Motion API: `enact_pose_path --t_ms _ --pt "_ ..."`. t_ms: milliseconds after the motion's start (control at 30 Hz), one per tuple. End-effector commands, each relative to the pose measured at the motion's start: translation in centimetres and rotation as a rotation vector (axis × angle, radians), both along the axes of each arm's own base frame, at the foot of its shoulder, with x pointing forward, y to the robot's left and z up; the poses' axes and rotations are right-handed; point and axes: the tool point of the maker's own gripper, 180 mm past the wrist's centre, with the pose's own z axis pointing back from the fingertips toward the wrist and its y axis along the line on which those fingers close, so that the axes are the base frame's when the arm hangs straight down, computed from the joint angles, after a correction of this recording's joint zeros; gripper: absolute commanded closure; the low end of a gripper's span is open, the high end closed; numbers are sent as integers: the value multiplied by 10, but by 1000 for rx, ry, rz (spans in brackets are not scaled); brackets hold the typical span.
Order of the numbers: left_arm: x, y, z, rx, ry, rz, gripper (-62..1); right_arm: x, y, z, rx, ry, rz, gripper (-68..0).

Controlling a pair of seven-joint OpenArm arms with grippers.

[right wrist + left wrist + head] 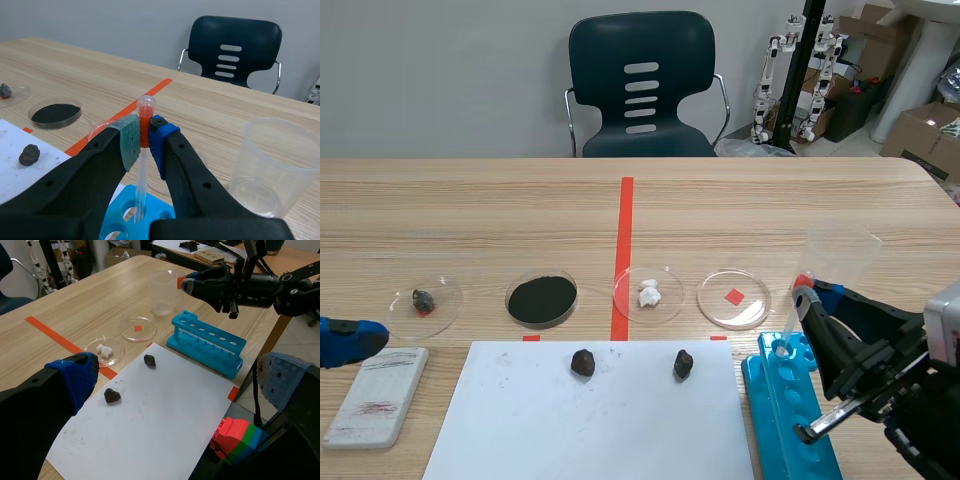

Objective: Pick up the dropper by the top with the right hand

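The dropper is seen pinched between the two pads of the right gripper [144,135], at the orange-red band just under the bulb, which stands clear above the fingertips. The dropper is held upright, and its lower end is set into a hole at the far end of the blue tube rack [785,410], which lies at the table's near right. Whether the tip is touching the bottom of the hole cannot be told.

Beside the rack, a white sheet of paper [590,420] is laid flat on the near table, and two dark stones [583,363] [683,364] are placed on its far edge, well apart from each other. At the sheet's left a pale slab [377,395] marked with reddish streaks is found. The left gripper [180,369] is held high at the table's left, its fingers spread wide with nothing between them.

Farther out, four clear dishes are set in a row: one with a small dark stone [423,298], one filled with black powder [541,299], one with white lumps [649,293], and one over a red tape square [734,298]. A clear plastic cup [842,255] is stood just beyond the rack. Past the table's far edge a dark chair [640,85] is seen.
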Motion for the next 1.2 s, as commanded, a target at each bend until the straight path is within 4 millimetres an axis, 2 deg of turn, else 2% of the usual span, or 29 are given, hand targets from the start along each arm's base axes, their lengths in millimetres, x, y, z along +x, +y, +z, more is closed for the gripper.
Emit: enact_pose_path --t_ms 0,633,667,833,1067,1167 --pt "-1 -2 5 -31 -2 7 -623 6 -1 13 4 -47 6 -46" --pt "-1 -2 5 -31 -2 7 -623 7 -1 6 -15 -13 3 -56" --pt "-1 -2 5 -31 -2 7 -623 7 -1 6 -15 -13 3 -65" --pt "-1 -2 5 -31 -2 7 -623 7 -1 6 -16 -11 3 -209" --pt "-1 -2 5 -31 -2 7 -623 7 -1 6 -16 -11 3 -231" --pt "-1 -2 5 -31 -2 7 -623 7 -1 6 -16 -11 3 -313"
